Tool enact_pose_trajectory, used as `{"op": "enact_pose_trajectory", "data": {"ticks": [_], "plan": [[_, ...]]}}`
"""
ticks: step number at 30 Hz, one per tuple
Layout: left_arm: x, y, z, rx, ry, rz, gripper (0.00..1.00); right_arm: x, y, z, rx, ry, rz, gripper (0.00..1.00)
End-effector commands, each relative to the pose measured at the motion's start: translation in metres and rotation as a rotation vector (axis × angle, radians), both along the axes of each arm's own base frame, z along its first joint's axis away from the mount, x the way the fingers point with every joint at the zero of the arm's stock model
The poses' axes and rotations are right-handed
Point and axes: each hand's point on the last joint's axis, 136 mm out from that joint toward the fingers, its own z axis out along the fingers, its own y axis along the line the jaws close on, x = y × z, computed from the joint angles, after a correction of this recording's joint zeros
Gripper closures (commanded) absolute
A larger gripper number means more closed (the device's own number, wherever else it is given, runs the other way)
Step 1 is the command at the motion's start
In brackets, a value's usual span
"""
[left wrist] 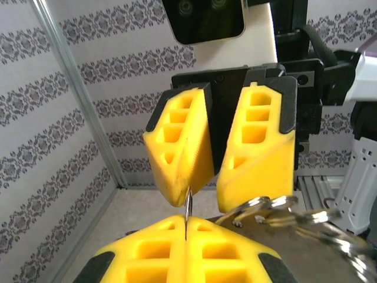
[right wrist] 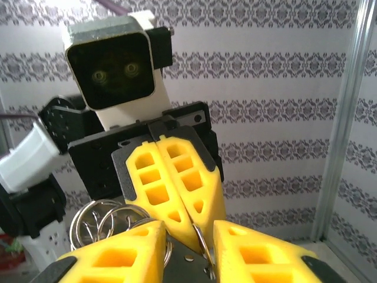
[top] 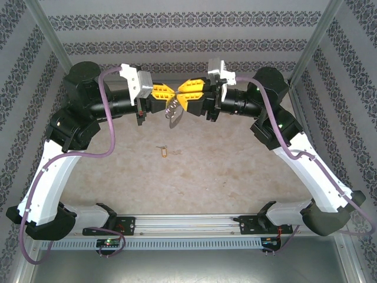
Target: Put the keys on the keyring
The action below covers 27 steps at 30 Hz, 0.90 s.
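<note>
Held in mid-air above the far tabletop (top: 206, 171).
Clamped in shut jaws of left gripper (left wrist: 186, 225): keyring (left wrist: 187, 203), with a metal plate and rings dangling below; narrowly parted just beside, jaws of right gripper (left wrist: 205, 194).

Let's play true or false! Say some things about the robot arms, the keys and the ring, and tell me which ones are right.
1. The left gripper is shut on the thin wire of the keyring. True.
2. The right gripper is squeezed tight shut. False: there is a gap between its yellow fingers.
3. The metal plate with rings lies flat on the table. False: it hangs in the air between the two grippers.
4. A small yellow tag lies on the table, near its middle. True.
</note>
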Motion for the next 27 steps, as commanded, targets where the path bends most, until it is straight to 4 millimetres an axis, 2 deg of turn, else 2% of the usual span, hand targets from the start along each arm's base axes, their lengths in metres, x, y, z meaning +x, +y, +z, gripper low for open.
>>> {"op": "enact_pose_trajectory", "data": {"ticks": [1,6,15,22,27], "plan": [[-0.004,0.005,0.007,0.004,-0.041,-0.001,1.00,-0.003,-0.003,-0.011,-0.070,-0.034,-0.022,0.74],[-0.007,0.006,0.011,-0.021,-0.037,-0.008,1.00,-0.002,-0.005,-0.022,-0.115,-0.028,-0.040,0.74],[-0.010,0.008,0.009,-0.023,-0.018,-0.002,1.00,-0.003,-0.007,-0.023,-0.121,-0.037,-0.058,0.73],[-0.017,0.011,0.002,-0.019,-0.003,-0.010,1.00,-0.005,-0.014,-0.011,-0.099,-0.080,-0.103,0.70],[-0.020,0.011,0.000,-0.009,0.009,-0.023,1.00,-0.011,-0.009,-0.008,-0.098,-0.083,-0.068,0.70]]}}
